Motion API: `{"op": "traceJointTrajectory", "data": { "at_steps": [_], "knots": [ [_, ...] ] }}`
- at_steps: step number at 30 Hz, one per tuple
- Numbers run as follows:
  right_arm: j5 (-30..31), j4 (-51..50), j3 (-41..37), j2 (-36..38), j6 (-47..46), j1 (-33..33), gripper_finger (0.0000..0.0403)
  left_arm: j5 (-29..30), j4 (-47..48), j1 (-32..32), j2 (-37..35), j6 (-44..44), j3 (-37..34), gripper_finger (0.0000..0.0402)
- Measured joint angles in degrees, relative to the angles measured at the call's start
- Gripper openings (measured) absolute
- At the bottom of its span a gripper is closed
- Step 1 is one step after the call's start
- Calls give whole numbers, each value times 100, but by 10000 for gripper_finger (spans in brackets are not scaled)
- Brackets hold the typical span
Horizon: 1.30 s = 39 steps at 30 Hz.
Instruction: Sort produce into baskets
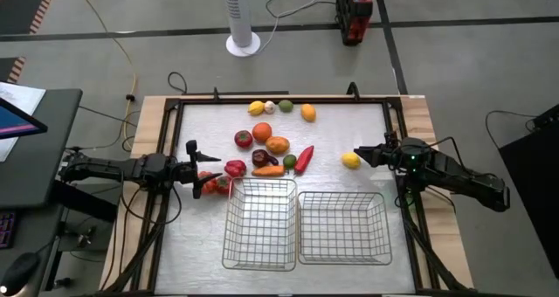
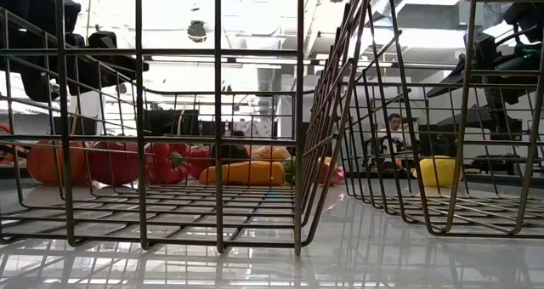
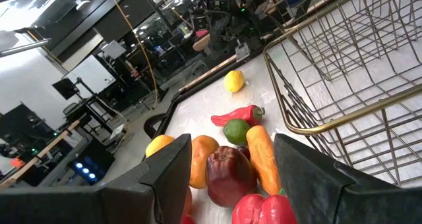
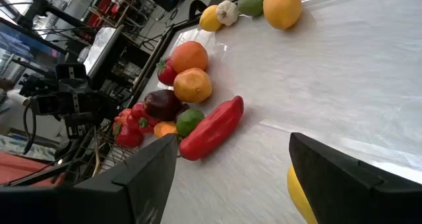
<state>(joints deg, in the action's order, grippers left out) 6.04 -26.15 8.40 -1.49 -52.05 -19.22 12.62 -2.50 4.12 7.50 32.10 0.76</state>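
The produce lies in a cluster at mid-table: a red bell pepper [image 1: 234, 168], a dark purple piece [image 1: 260, 157], a carrot [image 1: 269, 169], a long red pepper [image 1: 303, 159], oranges and limes. A yellow lemon [image 1: 350, 160] lies apart to the right. My left gripper [image 1: 199, 168] is open just left of the bell pepper; in its wrist view [image 3: 234, 145] the purple piece [image 3: 227, 174] lies ahead between the fingers. My right gripper [image 1: 360, 154] is open at the lemon [image 4: 298, 191]. Both wire baskets [image 1: 259, 223] [image 1: 343, 227] stand empty near the front. My right gripper has the lemon at the inner side of one finger [image 4: 343, 174], which hides part of it. They do not touch. The lemon rests on the table.
A row of a lemon [image 1: 256, 108], a whitish garlic [image 1: 270, 107], a lime [image 1: 285, 106] and an orange fruit [image 1: 307, 113] lies near the far edge. Small tomatoes [image 1: 214, 185] lie by the left basket's far corner. A person [image 2: 393, 140] sits beyond the table.
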Motion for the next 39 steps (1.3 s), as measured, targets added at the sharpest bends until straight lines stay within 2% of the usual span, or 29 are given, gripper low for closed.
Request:
{"op": "traceJointTrajectory", "data": {
  "at_steps": [14, 19, 26, 28, 35, 39],
  "knots": [
    [0, 2, 0, 1, -1, 0, 321, -23, 0, 0, -2, -15, 2, 204],
    [-2, 2, -2, 2, -1, 1, 321, -389, -404, 2, 1, -451, 0, 204],
    [0, 12, -1, 0, -24, 1, 321, -494, -2138, 2, -2, -1548, 0, 204],
    [2, 114, -15, 0, -292, 1, 321, -481, -2557, 2, -1, -2007, 0, 204],
    [4, 729, -33, 2, -1815, 1, 321, -325, -3429, 2, -2, -4858, 0, 204],
    [2, 912, -28, 2, -1996, 2, 321, -85, -3458, 2, 0, -6078, 0, 204]
  ]
}}
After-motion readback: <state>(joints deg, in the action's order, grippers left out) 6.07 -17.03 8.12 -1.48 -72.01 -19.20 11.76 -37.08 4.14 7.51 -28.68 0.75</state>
